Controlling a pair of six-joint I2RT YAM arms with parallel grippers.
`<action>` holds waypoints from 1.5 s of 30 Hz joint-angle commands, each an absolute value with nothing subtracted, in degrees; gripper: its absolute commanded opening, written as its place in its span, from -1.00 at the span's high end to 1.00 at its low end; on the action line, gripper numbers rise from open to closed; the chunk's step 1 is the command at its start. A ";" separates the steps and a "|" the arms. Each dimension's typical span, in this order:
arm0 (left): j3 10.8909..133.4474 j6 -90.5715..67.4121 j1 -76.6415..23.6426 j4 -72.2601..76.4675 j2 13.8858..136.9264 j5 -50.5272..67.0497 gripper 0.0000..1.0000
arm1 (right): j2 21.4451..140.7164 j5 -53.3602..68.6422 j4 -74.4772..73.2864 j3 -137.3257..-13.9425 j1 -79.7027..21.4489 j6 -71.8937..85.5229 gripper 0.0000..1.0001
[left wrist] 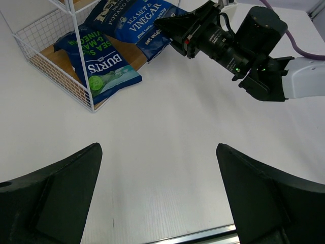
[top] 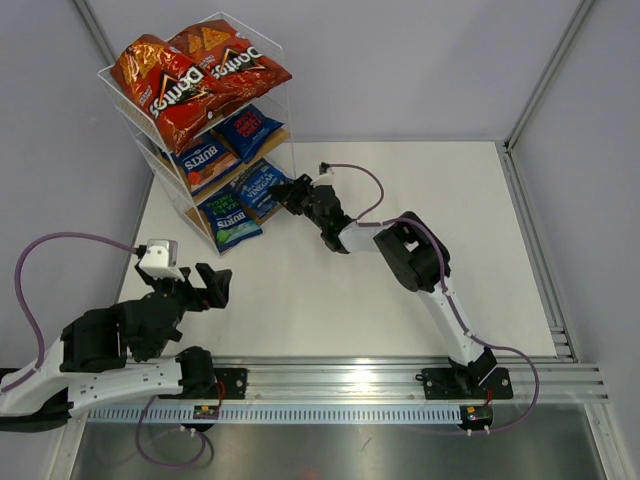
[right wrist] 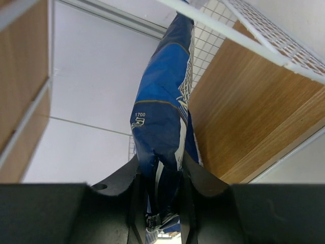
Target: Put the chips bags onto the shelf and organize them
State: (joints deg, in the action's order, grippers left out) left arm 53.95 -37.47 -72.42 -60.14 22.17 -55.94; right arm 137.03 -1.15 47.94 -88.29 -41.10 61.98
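The blue bag (top: 262, 186) lies on the bottom board of the shelf (left wrist: 53, 68). The right jaws pinch its edge. It looks light, puffy and slippery, so hold the flat seam gently. The left jaws are wide apart.

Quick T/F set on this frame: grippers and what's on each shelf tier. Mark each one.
1. The right gripper is shut on the blue Sea Salt & Vinegar bag at the bottom tier of the shelf. True.
2. The left gripper holds a bag. False: it is open and empty above the table.
3. Two red Doritos bags lie on the top tier. True.
4. The middle tier is empty. False: two blue bags lie on it.
5. The Burts bag on the bottom tier is red. False: it is blue with green.
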 commanded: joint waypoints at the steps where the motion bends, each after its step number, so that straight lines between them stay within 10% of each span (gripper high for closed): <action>1: 53.96 -37.00 -72.25 -58.27 22.24 -56.69 -0.98 | 139.47 -3.70 45.88 -94.38 -42.63 58.97 0.55; 21: 53.70 -36.65 -71.89 -57.92 21.45 -56.69 -0.98 | 140.36 -8.79 40.18 -95.09 -43.15 60.64 0.48; 45: 53.53 -36.30 -71.63 -57.57 21.09 -56.34 -0.98 | 139.66 -9.93 2.83 -109.86 -44.91 57.66 -0.42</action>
